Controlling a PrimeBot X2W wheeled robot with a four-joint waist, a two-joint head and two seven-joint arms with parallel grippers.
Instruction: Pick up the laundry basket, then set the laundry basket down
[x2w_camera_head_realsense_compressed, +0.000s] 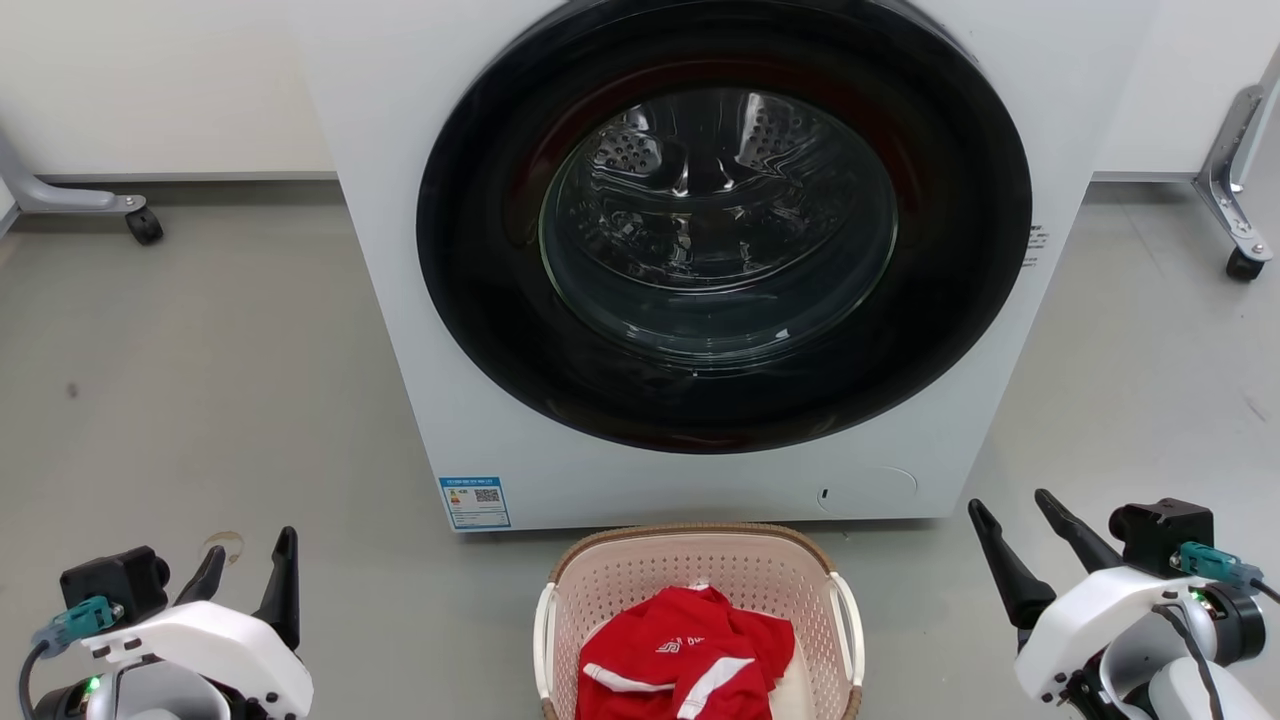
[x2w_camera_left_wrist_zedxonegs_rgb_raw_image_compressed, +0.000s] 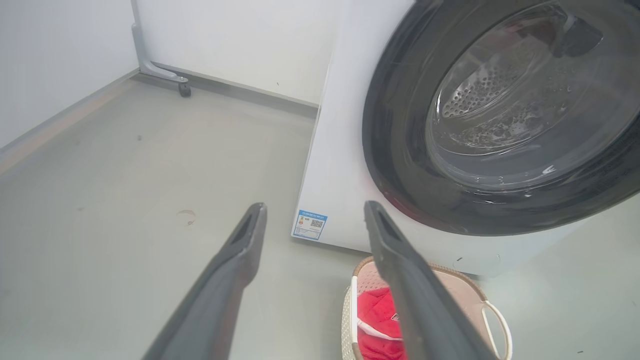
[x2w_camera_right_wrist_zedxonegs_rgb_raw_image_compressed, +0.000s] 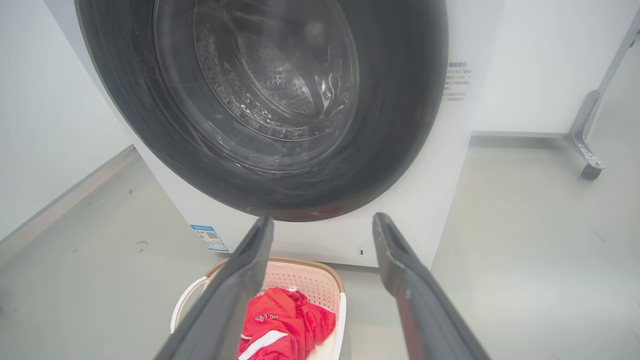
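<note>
Your laundry basket (x2w_camera_head_realsense_compressed: 690, 575) sits flat on the floor (x2w_camera_head_realsense_compressed: 200, 400) at 6 o'clock in the head view, right in front of the washing machine (x2w_camera_head_realsense_compressed: 400, 300), with a red jersey (x2w_camera_head_realsense_compressed: 690, 650) inside. Both claws are spread wide and holding nothing: left claw (x2w_camera_head_realsense_compressed: 250, 560) at 8 o'clock, right claw (x2w_camera_head_realsense_compressed: 1010, 508) at 4, both well clear of the white handles (x2w_camera_head_realsense_compressed: 543, 640). Honestly that fits lining up for the lift or having just let go after the set-down, so I can't call the step. Either way, keep those fingers off the washer front.
</note>
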